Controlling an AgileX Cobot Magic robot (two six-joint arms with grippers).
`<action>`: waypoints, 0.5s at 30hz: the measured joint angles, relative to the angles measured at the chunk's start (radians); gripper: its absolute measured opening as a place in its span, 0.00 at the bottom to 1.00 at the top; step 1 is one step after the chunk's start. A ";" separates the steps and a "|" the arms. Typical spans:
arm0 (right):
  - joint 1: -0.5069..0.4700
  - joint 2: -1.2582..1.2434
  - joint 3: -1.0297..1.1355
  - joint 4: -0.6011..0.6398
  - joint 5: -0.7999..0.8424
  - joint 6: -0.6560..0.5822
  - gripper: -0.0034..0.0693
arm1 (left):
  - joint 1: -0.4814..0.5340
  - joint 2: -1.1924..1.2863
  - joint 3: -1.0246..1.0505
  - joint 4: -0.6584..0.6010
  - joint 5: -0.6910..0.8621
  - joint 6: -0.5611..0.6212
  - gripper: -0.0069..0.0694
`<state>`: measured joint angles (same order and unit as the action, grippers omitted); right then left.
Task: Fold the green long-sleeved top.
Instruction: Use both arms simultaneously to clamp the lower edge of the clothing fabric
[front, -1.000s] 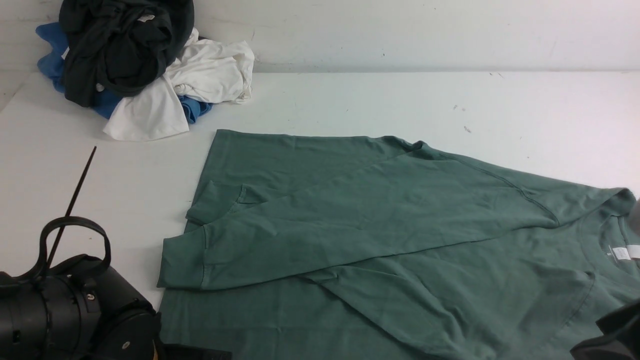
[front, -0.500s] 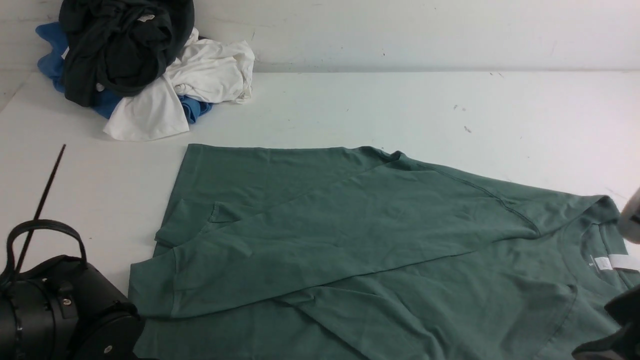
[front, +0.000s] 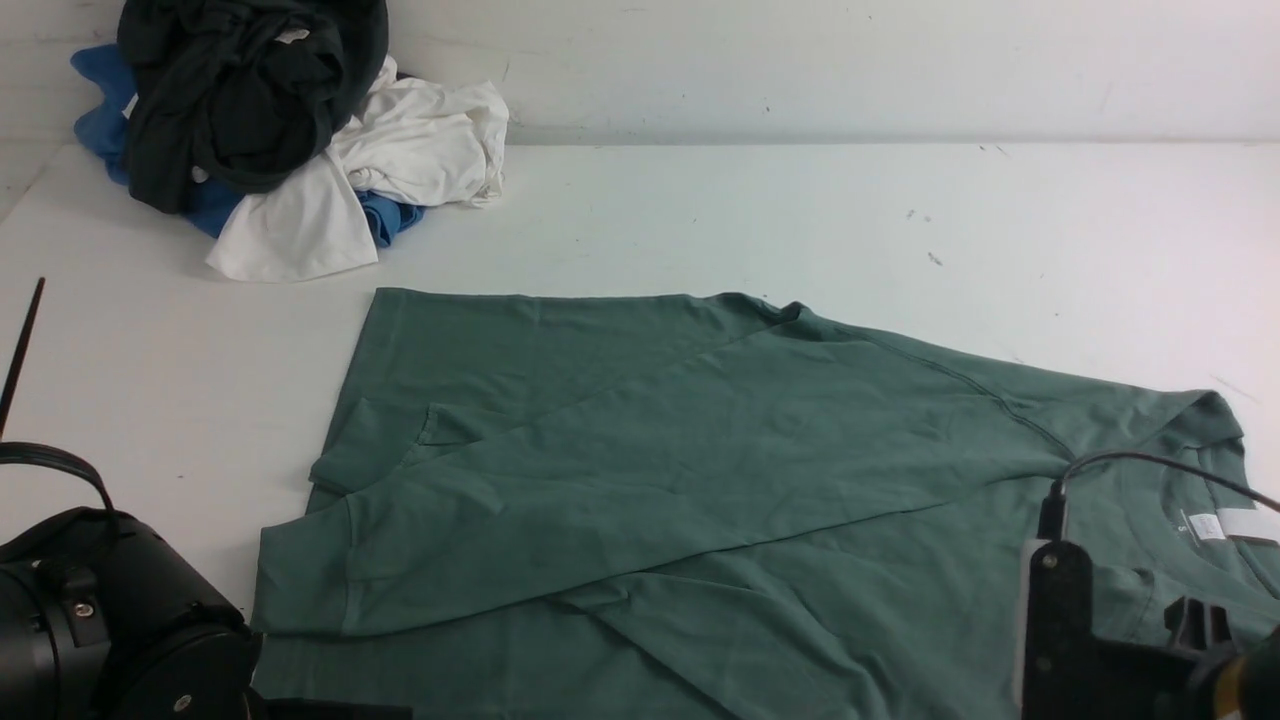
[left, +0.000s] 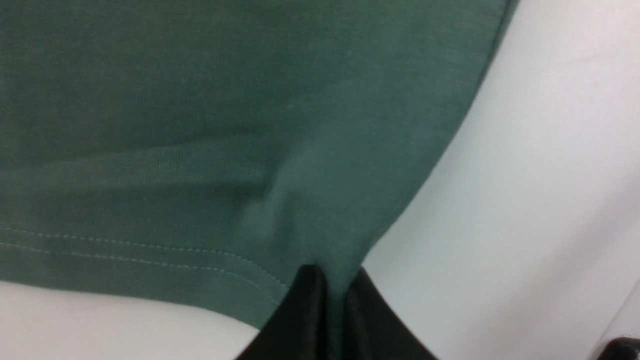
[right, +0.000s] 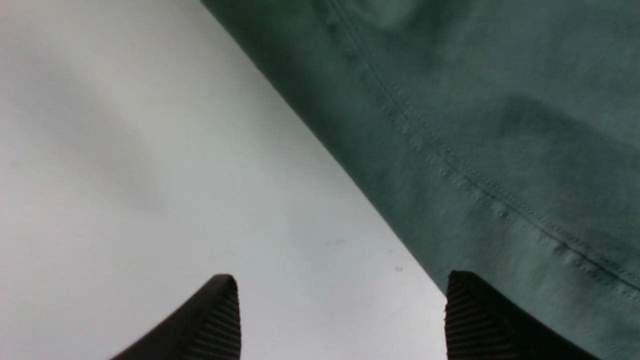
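— Where is the green long-sleeved top (front: 700, 480)?

— It is spread flat on the white tabletop (front: 700, 210), on the near side, from the middle over to the right. Its collar, with a small white label (front: 1225, 525), lies at the right. One sleeve is folded slantwise across the body, with its ribbed cuff (front: 300, 585) at the garment's left edge. A second cuff pokes out just behind that one.

— What about the left fingers (left: 305, 320)?

— They are pressed together on the top. The left wrist view shows a pinch of green fabric caught between them at a corner, next to the stitched hem (left: 150, 250), with bare tabletop on both sides of that corner. In the front view the left arm (front: 100, 620) sits at the near left, just beside the cuff.

— And the right fingers (right: 215, 325)?

— They stand wide apart and hold nothing. One is over bare tabletop, the other at the edge of the top, near a line of stitching. I cannot tell whether they touch the surface. The right arm (front: 1080, 640) shows at the near right, in front of the collar, and its black cable (front: 1150, 465) arches above the fabric.

— Is anything else on the tabletop?

— There is a heap of clothes at the far left, well apart from the top. A dark garment (front: 240, 90) is piled on a white one (front: 400, 150) and a blue one (front: 100, 120).
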<state>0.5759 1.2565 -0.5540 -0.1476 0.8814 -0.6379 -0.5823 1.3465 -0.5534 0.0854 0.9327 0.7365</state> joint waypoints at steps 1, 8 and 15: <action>-0.012 0.030 0.006 -0.027 -0.011 0.000 0.74 | 0.000 0.000 0.000 -0.003 0.000 -0.001 0.10; -0.125 0.139 0.011 -0.147 -0.114 0.035 0.70 | 0.000 0.000 0.000 -0.016 -0.004 -0.004 0.10; -0.192 0.166 0.011 -0.219 -0.171 0.033 0.62 | 0.000 0.000 0.000 -0.022 -0.020 -0.004 0.10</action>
<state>0.3838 1.4224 -0.5434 -0.3662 0.7102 -0.6048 -0.5823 1.3465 -0.5534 0.0631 0.9132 0.7324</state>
